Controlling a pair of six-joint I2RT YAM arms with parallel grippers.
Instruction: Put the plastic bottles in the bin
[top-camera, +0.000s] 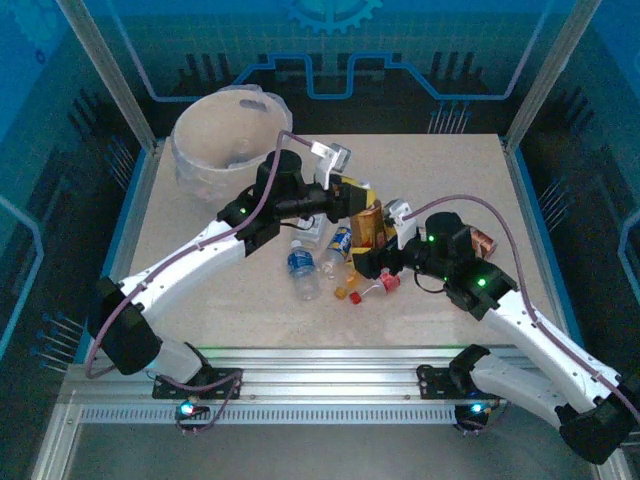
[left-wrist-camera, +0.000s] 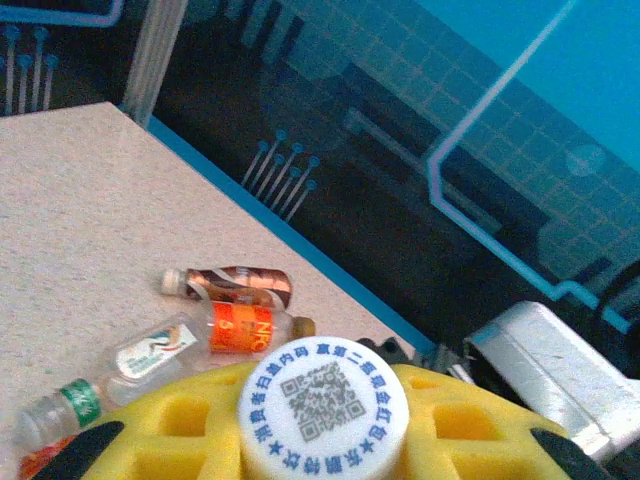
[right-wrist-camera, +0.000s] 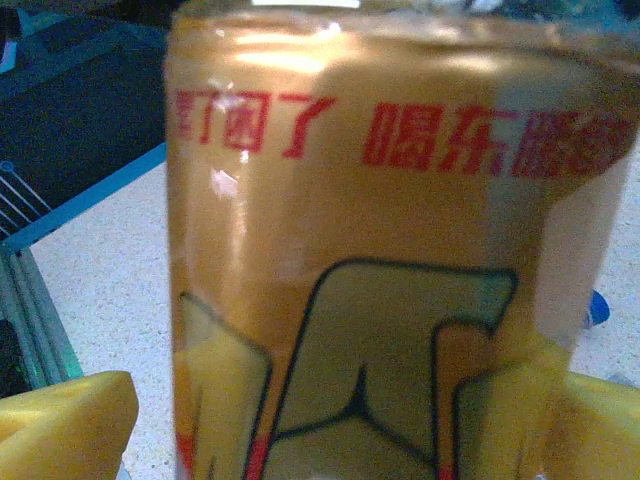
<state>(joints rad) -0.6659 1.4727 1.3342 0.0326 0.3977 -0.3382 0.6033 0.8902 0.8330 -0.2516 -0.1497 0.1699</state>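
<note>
Left gripper (left-wrist-camera: 322, 432) is clamped tight on the QR-printed cap of a white-capped bottle (left-wrist-camera: 322, 405) near the middle of the table (top-camera: 470, 190). Right gripper (right-wrist-camera: 340, 440) stands wide open around a gold-labelled bottle (right-wrist-camera: 380, 250) (possibly the same one; I cannot tell). The bin (top-camera: 200, 170) sits at the far left corner. A straight lift clear of the loose bottles (top-camera: 303, 272), then release well over the bin's rim, seems best.

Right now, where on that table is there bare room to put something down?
Bare: far right corner of the speckled beige table; the near strip along the metal rail. Crowded: the centre, heaped with small plastic bottles.
</note>
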